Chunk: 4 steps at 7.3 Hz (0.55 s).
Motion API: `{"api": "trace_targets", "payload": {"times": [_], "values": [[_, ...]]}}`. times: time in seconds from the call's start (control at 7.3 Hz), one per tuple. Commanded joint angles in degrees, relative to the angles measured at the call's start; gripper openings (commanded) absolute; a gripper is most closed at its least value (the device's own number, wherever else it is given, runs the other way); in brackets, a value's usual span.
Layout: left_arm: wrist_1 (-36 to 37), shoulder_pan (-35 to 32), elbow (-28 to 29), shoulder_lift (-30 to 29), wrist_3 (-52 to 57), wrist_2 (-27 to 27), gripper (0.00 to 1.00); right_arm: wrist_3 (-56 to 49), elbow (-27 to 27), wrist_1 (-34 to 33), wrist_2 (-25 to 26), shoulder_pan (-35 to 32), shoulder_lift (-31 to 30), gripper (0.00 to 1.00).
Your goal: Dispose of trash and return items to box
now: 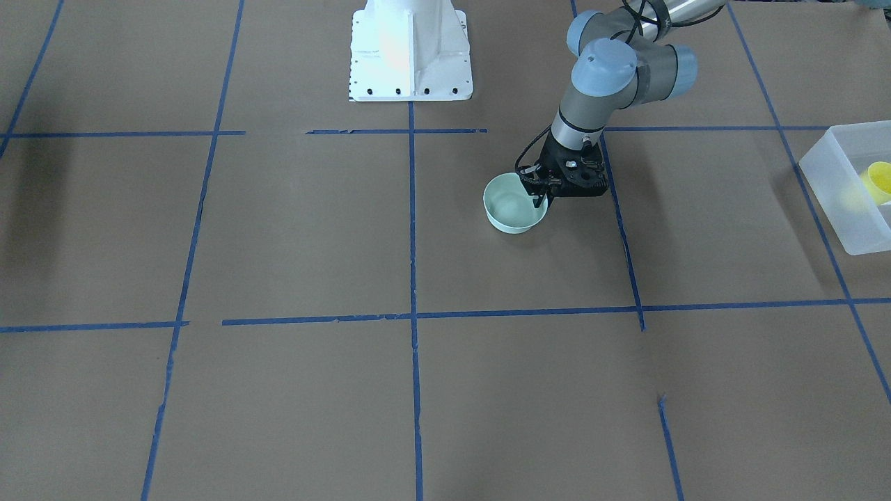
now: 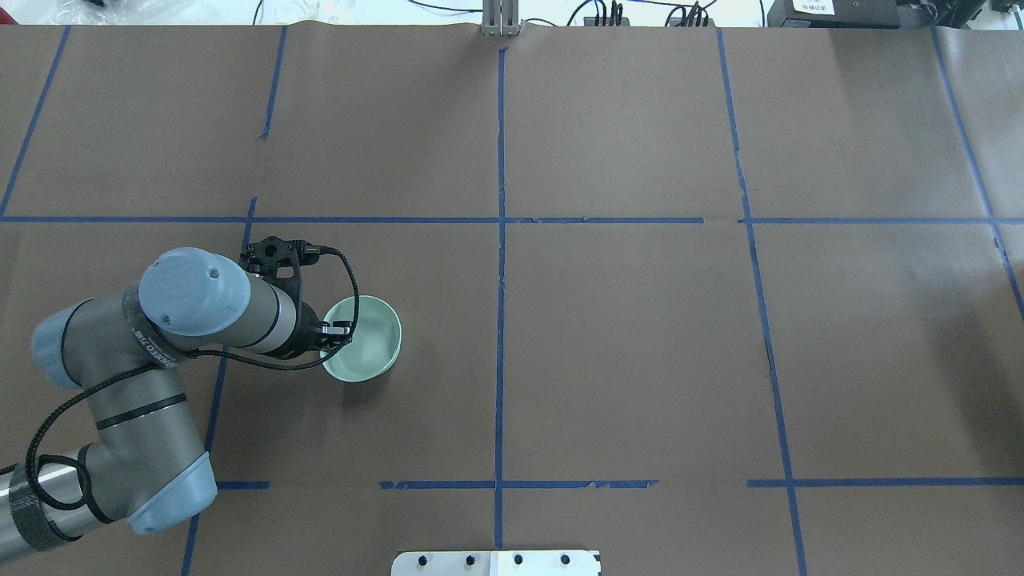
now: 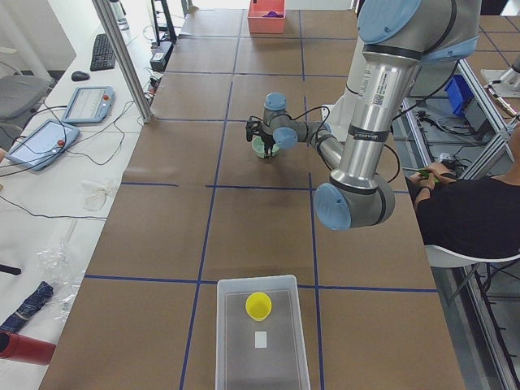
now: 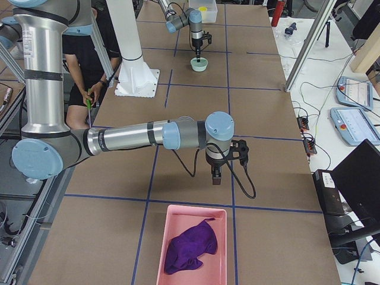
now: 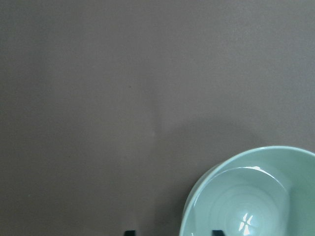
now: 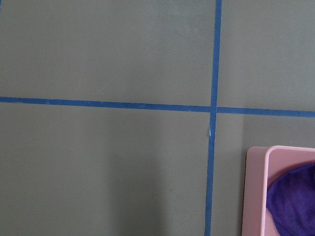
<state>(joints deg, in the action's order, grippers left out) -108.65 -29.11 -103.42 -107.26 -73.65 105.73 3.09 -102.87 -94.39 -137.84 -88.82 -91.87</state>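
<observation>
The mint bowl (image 5: 256, 196) sits just under the left gripper (image 1: 541, 200), fingers nearly closed on its rim, seemingly pinching the wall; the yellow cup (image 3: 258, 305) already lies in the box (image 3: 280, 361).

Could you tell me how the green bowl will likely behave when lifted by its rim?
The bowl looks rigid and light, so it should keep its shape. Its glossy surface may slip. Held at one side by the left hand, it would probably tilt.

The left claw (image 1: 539, 198) is positioned at the bowl's (image 1: 507, 209) 3 o'clock rim. The cup (image 1: 878, 182) lies inside the box (image 1: 832, 202), at 3 o'clock.
</observation>
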Motion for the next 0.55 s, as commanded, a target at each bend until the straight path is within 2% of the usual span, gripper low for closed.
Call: {"api": "trace_targets", "payload": {"times": [0.0,0.27,0.41], "values": [[1.15,-1.03,-4.21,0.30,0.09,2.18,0.00,-0.10,-0.05,0.00,0.03,0.05,0.20,1.00],[6.06,-11.09,-6.78,0.13,3.40,7.89,0.00,-0.27,-0.05,0.00,0.21,0.05,0.20,1.00],[6.69,-15.84,-6.79,0.73,10.48,9.83,0.00,-0.53,0.21,0.00,0.29,0.05,0.20,1.00]]}}
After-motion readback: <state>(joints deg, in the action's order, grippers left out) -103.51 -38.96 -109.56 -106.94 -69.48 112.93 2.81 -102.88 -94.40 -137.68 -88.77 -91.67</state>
